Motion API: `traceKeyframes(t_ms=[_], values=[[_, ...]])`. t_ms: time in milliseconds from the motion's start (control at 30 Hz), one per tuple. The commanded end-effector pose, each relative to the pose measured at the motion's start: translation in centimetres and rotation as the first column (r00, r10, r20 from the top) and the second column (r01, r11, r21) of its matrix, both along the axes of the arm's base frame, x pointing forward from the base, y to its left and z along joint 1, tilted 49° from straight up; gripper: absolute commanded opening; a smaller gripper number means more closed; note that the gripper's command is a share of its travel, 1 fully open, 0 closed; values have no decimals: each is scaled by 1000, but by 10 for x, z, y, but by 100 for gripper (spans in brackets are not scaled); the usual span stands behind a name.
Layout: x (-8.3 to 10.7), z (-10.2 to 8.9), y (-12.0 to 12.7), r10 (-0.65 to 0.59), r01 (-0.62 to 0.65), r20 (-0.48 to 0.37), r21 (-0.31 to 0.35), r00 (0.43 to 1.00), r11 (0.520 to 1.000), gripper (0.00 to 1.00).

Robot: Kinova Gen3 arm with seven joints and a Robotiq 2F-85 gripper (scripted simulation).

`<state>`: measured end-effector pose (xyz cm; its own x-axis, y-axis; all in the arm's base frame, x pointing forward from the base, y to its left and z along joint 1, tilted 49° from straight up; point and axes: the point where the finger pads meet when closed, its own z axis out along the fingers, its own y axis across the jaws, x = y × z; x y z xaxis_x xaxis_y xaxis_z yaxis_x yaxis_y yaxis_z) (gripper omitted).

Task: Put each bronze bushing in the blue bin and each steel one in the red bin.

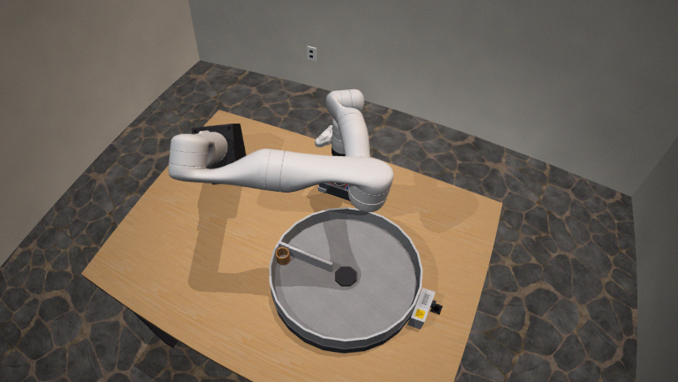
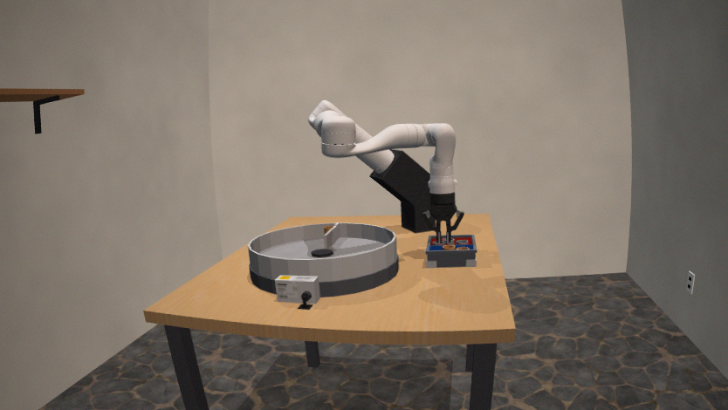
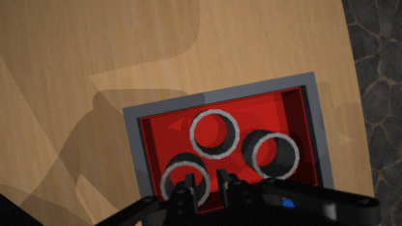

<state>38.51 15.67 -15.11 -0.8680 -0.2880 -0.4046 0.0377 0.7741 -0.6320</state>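
In the wrist view the red bin [image 3: 227, 145] holds three steel bushings. One stands in the middle [image 3: 214, 133], one at the right [image 3: 272, 155] and one at the left [image 3: 185, 181]. My gripper [image 3: 206, 183] is low in this bin, its fingers a little apart astride the right rim of the left bushing, with a gap on both sides. In the exterior view the gripper [image 2: 443, 236] reaches into the two-colour bin box [image 2: 451, 251]. One bronze bushing [image 1: 283, 253] rides at the turntable's [image 1: 345, 279] rim beside a grey bar. In the top view the arm hides the gripper.
The blue bin [image 2: 461, 248] adjoins the red one and holds bronze bushings. A black block [image 2: 407, 195] stands behind the bins. A control box [image 1: 422, 308] sits at the turntable's rim. A black hub [image 1: 346, 275] marks its centre.
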Motion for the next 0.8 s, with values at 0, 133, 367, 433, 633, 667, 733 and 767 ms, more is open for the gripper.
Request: traceKeyframes(t_ms=[0, 133, 367, 433, 633, 667, 733, 767], values=[[-3, 4, 1, -4, 4, 1, -2, 1000, 1000, 19], [-5, 7, 2, -6, 6, 1, -3, 1000, 1000, 19], [-5, 7, 2, -6, 6, 1, -3, 1000, 1000, 19], [-4, 5, 3, -1, 1, 0, -2, 1000, 1000, 19], [-6, 7, 4, -3, 3, 0, -2, 1000, 1000, 19], [-6, 7, 4, -3, 3, 0, -2, 1000, 1000, 19], [-6, 8, 4, -4, 4, 1, -2, 1000, 1000, 19], [-7, 8, 5, -4, 4, 1, -3, 1000, 1000, 19]])
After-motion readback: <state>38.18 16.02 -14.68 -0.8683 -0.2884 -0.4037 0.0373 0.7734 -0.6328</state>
